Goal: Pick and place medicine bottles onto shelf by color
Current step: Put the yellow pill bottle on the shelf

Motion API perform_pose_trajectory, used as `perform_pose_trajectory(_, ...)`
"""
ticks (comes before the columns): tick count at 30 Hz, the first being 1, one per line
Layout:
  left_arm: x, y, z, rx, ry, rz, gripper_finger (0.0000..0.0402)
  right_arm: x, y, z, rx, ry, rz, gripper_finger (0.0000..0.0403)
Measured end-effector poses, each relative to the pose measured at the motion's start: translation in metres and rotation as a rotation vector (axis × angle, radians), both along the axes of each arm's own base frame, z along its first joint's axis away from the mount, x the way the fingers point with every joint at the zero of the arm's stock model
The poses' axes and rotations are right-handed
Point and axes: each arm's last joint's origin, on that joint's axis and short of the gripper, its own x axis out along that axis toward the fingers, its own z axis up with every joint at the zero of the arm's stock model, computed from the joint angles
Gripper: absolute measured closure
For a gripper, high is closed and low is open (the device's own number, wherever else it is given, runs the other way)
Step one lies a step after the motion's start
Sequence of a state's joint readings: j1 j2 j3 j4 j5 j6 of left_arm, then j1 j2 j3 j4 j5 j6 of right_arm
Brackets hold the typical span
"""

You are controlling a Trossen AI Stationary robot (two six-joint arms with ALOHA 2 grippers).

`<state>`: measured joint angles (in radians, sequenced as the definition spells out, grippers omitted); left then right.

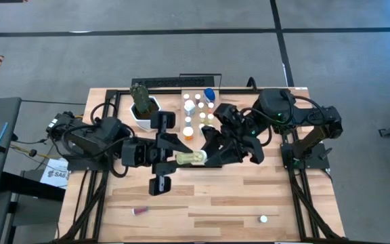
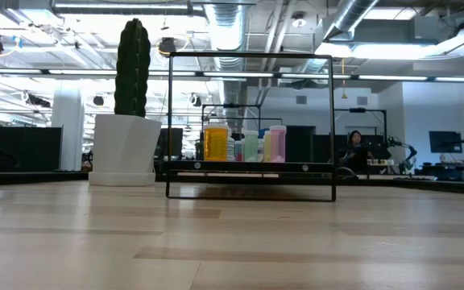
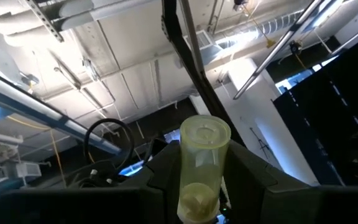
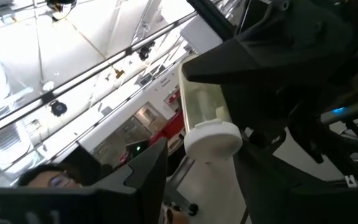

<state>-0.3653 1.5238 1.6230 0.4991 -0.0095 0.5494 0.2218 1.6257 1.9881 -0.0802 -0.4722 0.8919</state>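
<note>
Midair, the left arm's jaws clamping one pale bottle [image 1: 190, 158]

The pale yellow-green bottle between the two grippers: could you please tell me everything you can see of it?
The pale yellow-green bottle is a small translucent cylinder, plastic by its look, with a white cap at one end. It lies roughly horizontal in the air above the middle of the table, in front of the shelf. The left gripper is shut on it, and the right gripper meets its capped end; whether that one grips it is unclear.
</note>
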Motion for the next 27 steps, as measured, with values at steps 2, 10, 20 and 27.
perform_pose_trajectory(2,0.0001,-0.0003,-0.0003,-0.016,0.01,-0.021,0.0317,-0.0003,0.0005,-0.0005,-0.008,0.002,0.019,0.0205)
perform_pose_trajectory(10,0.0006,-0.0007,-0.0011,-0.053,0.035,-0.069,0.0317,-0.0018,0.0024,-0.0014,-0.027,0.008,0.081,0.0207)
perform_pose_trajectory(20,-0.0005,-0.0014,-0.0002,-0.05,0.022,-0.111,0.0317,-0.0013,0.0035,-0.0049,-0.059,0.023,0.082,0.0205)
perform_pose_trajectory(27,-0.0009,-0.0017,0.0002,-0.105,0.041,-0.165,0.0317,0.0002,-0.0051,-0.0064,-0.067,0.043,0.124,0.0181)
